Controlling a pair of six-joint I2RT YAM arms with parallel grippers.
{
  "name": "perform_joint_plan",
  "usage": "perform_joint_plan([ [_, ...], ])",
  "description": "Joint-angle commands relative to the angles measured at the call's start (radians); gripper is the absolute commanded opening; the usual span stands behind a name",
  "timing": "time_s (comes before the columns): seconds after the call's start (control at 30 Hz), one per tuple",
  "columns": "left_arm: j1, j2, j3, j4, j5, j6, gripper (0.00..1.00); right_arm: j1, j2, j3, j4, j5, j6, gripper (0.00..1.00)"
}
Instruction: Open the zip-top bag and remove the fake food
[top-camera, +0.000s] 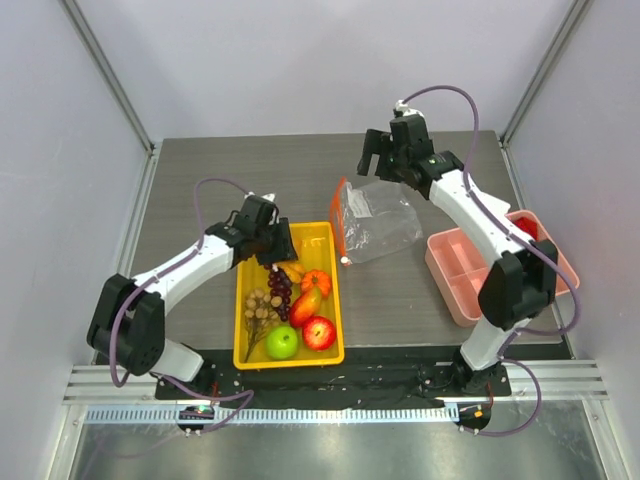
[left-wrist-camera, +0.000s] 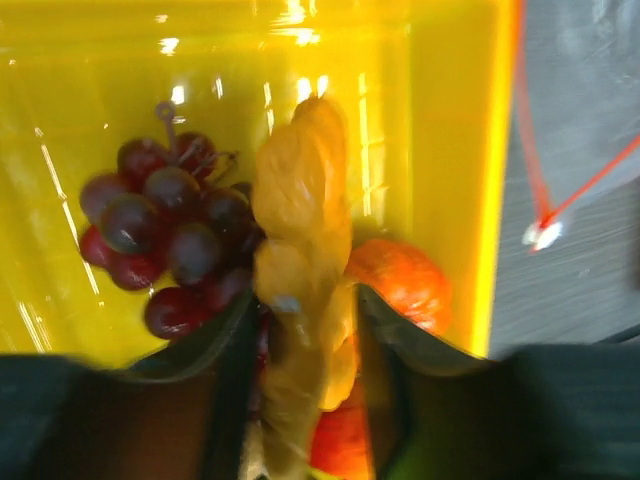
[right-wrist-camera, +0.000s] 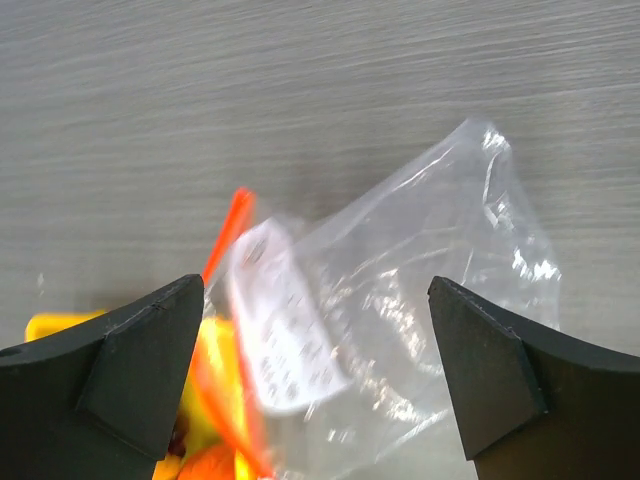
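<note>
The clear zip-top bag (top-camera: 378, 224) lies on the table right of the yellow tray (top-camera: 322, 237), its orange-red zip strip (top-camera: 341, 215) towards the tray. It looks empty, with a white label (right-wrist-camera: 285, 325) showing through. My right gripper (top-camera: 381, 163) is open and hovers over the bag's far end (right-wrist-camera: 315, 320). My left gripper (top-camera: 272, 250) is over the tray, opening around a lumpy yellow-orange food piece (left-wrist-camera: 300, 220). In the tray lie purple grapes (left-wrist-camera: 165, 235), an orange pumpkin (left-wrist-camera: 402, 280), a red apple (top-camera: 319, 332), a green apple (top-camera: 282, 342) and a tan cluster (top-camera: 260, 305).
A pink divided tray (top-camera: 470, 285) stands at the right by the right arm, with a red item (top-camera: 525, 229) in it. Metal frame posts and white walls close in the table on the left, right and back.
</note>
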Motion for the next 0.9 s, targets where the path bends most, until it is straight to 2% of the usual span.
perform_joint_plan([
  [0.0, -0.019, -0.059, -0.06, 0.031, -0.066, -0.001, 0.53, 0.056, -0.153, -0.157, -0.017, 0.102, -0.021, 1.0],
  [0.03, -0.02, -0.106, -0.071, 0.028, -0.08, 0.0, 0.83, 0.072, -0.177, -0.189, -0.009, 0.103, -0.019, 0.99],
  [0.07, -0.02, -0.131, -0.079, 0.025, -0.093, 0.003, 0.89, 0.09, -0.198, -0.219, 0.006, 0.105, -0.016, 1.0],
  [0.17, -0.02, -0.217, -0.088, 0.005, -0.126, 0.02, 0.92, 0.103, -0.272, -0.341, 0.042, 0.081, -0.008, 1.0],
  [0.3, -0.02, -0.277, -0.029, -0.092, -0.137, 0.043, 0.97, 0.109, -0.319, -0.441, 0.023, 0.076, -0.002, 1.0],
  [0.47, -0.02, -0.397, -0.065, -0.09, -0.055, 0.025, 0.97, 0.17, -0.476, -0.653, 0.002, 0.083, 0.035, 1.0],
  [0.6, -0.02, -0.498, -0.105, -0.053, 0.034, -0.006, 0.96, 0.216, -0.537, -0.782, 0.015, 0.088, 0.05, 1.0],
  [0.73, -0.02, -0.571, -0.111, -0.07, 0.087, -0.021, 0.97, 0.219, -0.455, -0.842, 0.155, 0.087, 0.064, 1.0],
  [0.83, -0.02, -0.646, -0.125, -0.069, 0.115, -0.053, 0.98, 0.218, -0.295, -0.765, 0.278, 0.122, 0.045, 1.0],
  [0.87, -0.02, -0.662, -0.128, -0.072, 0.12, -0.058, 0.98, 0.215, -0.24, -0.689, 0.282, 0.143, 0.038, 1.0],
])
